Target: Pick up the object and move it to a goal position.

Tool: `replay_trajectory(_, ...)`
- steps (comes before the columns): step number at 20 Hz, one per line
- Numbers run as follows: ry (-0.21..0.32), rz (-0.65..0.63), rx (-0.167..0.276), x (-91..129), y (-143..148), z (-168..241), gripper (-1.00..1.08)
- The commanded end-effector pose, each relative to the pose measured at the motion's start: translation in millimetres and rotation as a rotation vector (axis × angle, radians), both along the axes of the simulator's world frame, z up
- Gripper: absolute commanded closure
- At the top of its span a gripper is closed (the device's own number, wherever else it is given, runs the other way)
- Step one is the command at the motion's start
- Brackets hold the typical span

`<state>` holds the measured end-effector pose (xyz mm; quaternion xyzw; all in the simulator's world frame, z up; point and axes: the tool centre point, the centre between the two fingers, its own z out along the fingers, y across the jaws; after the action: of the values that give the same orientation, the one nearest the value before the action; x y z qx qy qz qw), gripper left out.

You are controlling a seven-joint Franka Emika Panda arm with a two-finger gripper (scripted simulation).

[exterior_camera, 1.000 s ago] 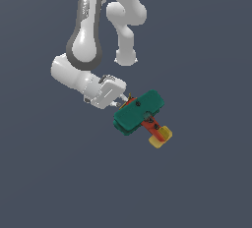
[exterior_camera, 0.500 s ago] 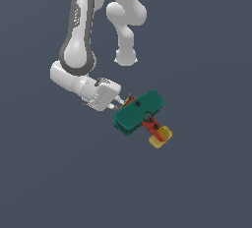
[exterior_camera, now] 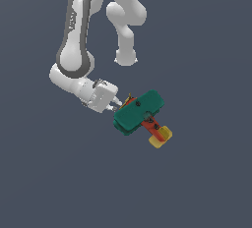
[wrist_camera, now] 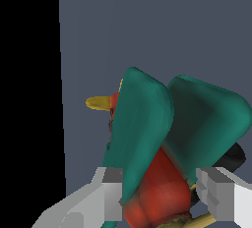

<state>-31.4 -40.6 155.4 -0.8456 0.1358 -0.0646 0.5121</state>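
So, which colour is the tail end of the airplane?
Yellow; the tail end of the airplane shows best in the exterior view.

Both renders are evenly and softly lit, with no cast shadows on the flat slate-grey background. The white arm (exterior_camera: 74,50) shows gentle shading and no glare. Edges are slightly soft and jagged. In the wrist view a solid black band fills one side, and nothing looks defocused or warped.

no readable text, labels or numbers anywhere
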Motion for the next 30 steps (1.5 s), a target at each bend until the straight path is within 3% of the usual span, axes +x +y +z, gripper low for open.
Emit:
replay_trajectory(1, -0.002, -0.002, 0.002, 0, 0, 0, -0.2)
replay_trajectory(18, -0.032, -0.001, 0.024, 8, 8, 9, -0.2)
replay_trajectory(30, -0.089, -0.08, 0.087, 17, -6, 0, -0.2)
